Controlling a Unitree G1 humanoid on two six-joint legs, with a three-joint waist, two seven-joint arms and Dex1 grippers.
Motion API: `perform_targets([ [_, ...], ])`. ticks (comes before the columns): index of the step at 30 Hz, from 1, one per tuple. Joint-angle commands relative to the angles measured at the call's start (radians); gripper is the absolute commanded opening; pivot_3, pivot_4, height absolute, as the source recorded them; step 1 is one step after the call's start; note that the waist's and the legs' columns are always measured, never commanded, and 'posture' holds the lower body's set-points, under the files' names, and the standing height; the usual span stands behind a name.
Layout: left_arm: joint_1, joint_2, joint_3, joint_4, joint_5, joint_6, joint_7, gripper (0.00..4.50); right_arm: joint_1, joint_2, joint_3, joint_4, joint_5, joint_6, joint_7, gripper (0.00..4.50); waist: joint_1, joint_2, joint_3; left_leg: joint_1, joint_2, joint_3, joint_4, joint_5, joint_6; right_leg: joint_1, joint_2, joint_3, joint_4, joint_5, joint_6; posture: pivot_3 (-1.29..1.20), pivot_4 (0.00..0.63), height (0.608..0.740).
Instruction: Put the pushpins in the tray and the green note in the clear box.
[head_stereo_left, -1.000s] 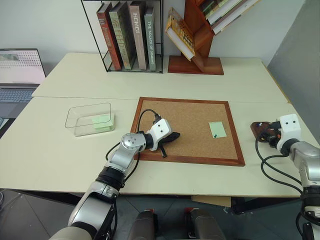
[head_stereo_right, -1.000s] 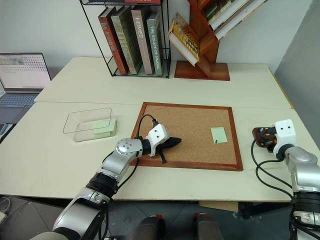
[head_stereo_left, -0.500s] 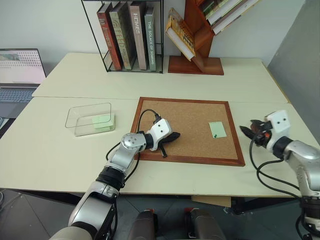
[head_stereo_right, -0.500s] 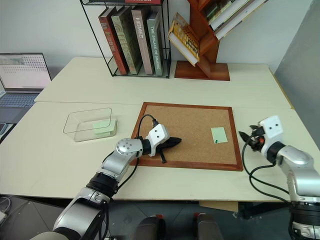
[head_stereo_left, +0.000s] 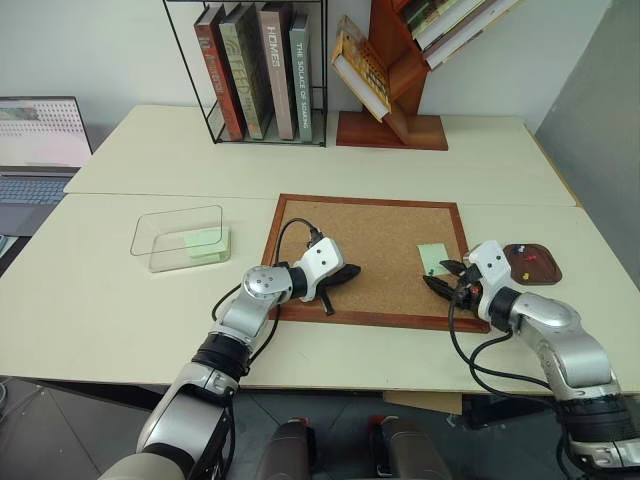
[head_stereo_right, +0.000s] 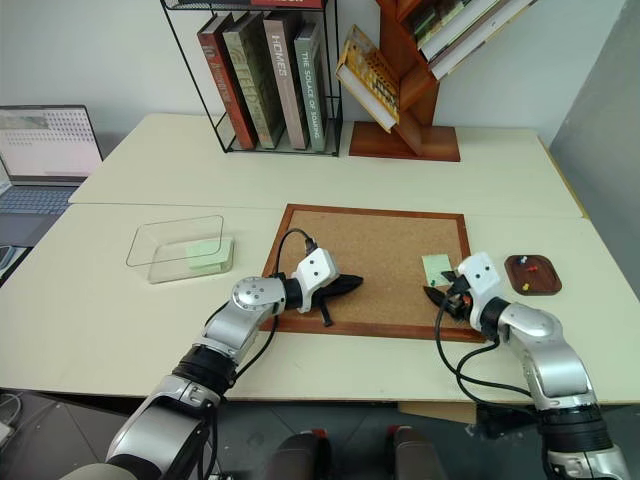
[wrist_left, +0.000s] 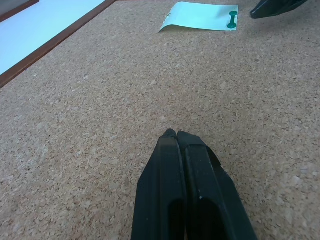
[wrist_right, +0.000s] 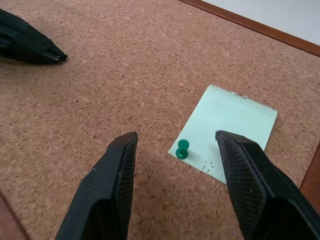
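Note:
The green note (wrist_right: 227, 127) lies on the cork board (head_stereo_left: 375, 240) near its right edge, with a green pushpin (wrist_right: 182, 149) stuck in one corner. My right gripper (head_stereo_left: 438, 275) hovers open just in front of the note, and the pin sits between its fingers (wrist_right: 107, 190). To the right of the board stands the dark tray (head_stereo_left: 548, 276), where a red-orange pushpin (head_stereo_left: 527, 262) lies. At the board's left side my left gripper (wrist_left: 172, 134) rests shut and empty. The clear box (head_stereo_left: 170, 232) is on the table's left.
A thicker pale green pad (head_stereo_left: 207, 243) lies inside the clear box. A wire book rack (head_stereo_left: 262, 70) and a wooden book stand (head_stereo_left: 390, 120) stand at the back. A laptop (head_stereo_left: 35, 150) is at the far left.
My right gripper swung left from over the tray to the green note on the board, leaving the tray uncovered. The left arm stayed still.

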Motion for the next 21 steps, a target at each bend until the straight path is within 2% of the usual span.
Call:
perform_targets([
  [1, 0.02, 0.012, -0.006, 0.02, 0.029, 0.018, 0.006, 0.0, -0.036, 0.015, -0.013, 0.034, -0.006, -0.037, -0.011, 2.34, 0.0, 0.0, 0.0, 0.0, 0.0, 0.0, 0.0, 0.0, 0.0, 0.0, 0.0, 0.0, 0.0, 0.0, 0.0, 0.0, 0.15, 0.74],
  [13, 0.026, 0.016, -0.003, 0.015, 0.028, 0.018, 0.008, 0.0, -0.043, 0.015, -0.003, 0.059, -0.019, -0.049, 0.007, 0.04, 0.0, 0.0, 0.0, 0.0, 0.0, 0.0, 0.0, 0.0, 0.0, 0.0, 0.0, 0.0, 0.0, 0.0, 0.0, 0.0, 0.15, 0.74],
  [21, 0.027, 0.015, -0.003, 0.016, 0.029, 0.018, 0.009, 0.0, -0.034, 0.002, -0.007, -0.034, 0.013, -0.024, 0.038, 0.04, 0.0, 0.0, 0.0, 0.0, 0.0, 0.0, 0.0, 0.0, 0.0, 0.0, 0.0, 0.0, 0.0, 0.0, 0.0, 0.0, 0.15, 0.74],
])
